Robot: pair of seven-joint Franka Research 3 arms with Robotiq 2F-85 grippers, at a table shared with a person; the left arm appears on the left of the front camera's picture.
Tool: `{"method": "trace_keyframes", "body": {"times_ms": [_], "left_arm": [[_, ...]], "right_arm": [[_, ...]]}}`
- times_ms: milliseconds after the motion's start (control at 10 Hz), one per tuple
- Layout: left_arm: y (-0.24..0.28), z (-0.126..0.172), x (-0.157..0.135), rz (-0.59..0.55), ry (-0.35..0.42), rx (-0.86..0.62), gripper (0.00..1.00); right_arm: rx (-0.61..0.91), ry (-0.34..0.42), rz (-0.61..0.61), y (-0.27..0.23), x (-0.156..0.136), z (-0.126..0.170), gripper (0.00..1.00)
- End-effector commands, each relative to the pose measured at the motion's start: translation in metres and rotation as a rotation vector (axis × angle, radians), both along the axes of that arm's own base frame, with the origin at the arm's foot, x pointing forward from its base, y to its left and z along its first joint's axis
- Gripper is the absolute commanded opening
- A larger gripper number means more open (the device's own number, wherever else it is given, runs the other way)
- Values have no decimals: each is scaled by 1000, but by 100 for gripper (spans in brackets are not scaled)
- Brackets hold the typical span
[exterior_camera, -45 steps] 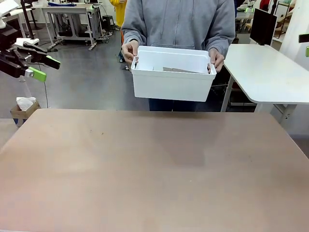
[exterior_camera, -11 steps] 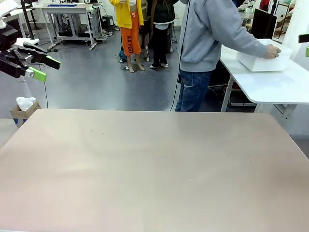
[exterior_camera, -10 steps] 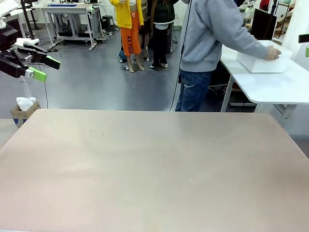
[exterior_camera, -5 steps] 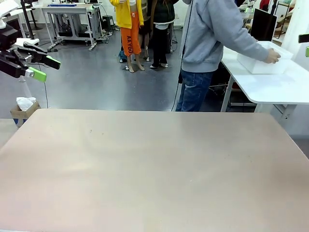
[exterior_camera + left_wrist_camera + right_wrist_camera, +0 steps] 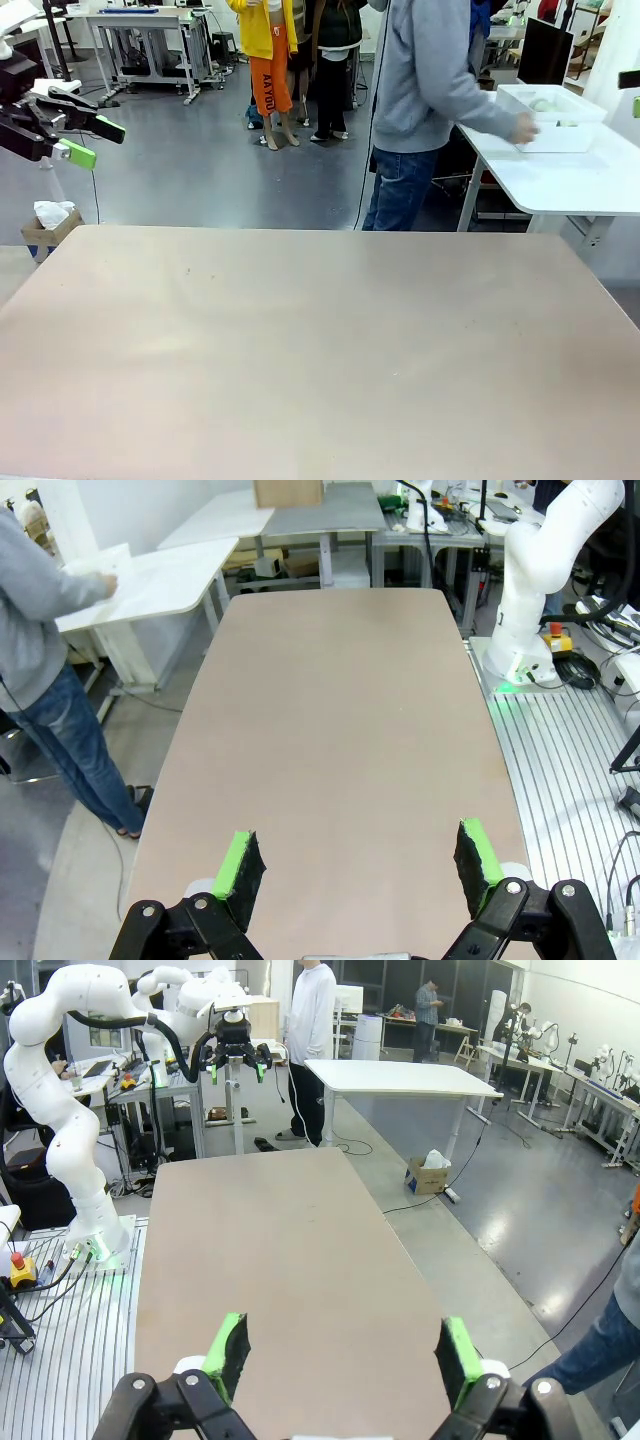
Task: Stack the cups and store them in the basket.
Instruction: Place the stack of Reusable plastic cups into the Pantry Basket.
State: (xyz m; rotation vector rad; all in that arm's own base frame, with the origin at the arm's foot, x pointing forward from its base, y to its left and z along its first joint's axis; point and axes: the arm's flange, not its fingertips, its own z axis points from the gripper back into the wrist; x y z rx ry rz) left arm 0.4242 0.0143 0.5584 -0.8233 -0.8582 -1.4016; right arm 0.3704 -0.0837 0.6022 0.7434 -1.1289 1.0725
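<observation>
The white basket [image 5: 572, 138] stands on a white side table [image 5: 560, 185] at the far right, off my own table. A person in a grey hoodie [image 5: 425, 70] stands beside it with a blurred hand [image 5: 520, 128] at its near end. Faint pale shapes lie inside the basket; I cannot tell whether they are the cups. My left gripper [image 5: 88, 140] hangs open and empty at the far left, above floor level; its own view shows it [image 5: 357, 860] wide open over the table. My right gripper [image 5: 343, 1358] is open and empty too.
The brown table [image 5: 320, 340] stretches bare in front of me. In the left wrist view the basket [image 5: 112, 560] and the person's hand sit far off at upper left. Other people stand farther back, and a cardboard box [image 5: 48, 225] lies on the floor at left.
Earlier the person held the basket over the table's far edge, then carried it to the side table. In the last second the hand moved from its far rim to its near end. Both grippers kept still.
</observation>
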Motion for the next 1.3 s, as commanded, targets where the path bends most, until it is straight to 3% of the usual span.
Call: {"method": "trace_keyframes", "body": {"times_ms": [0,1200], "left_arm": [[0,1,-2,-8,0,6,100],[0,1,-2,-8,0,6,100]], "right_arm": [[12,-17,7,1,0,3,100],[12,-17,7,1,0,3,100]]}}
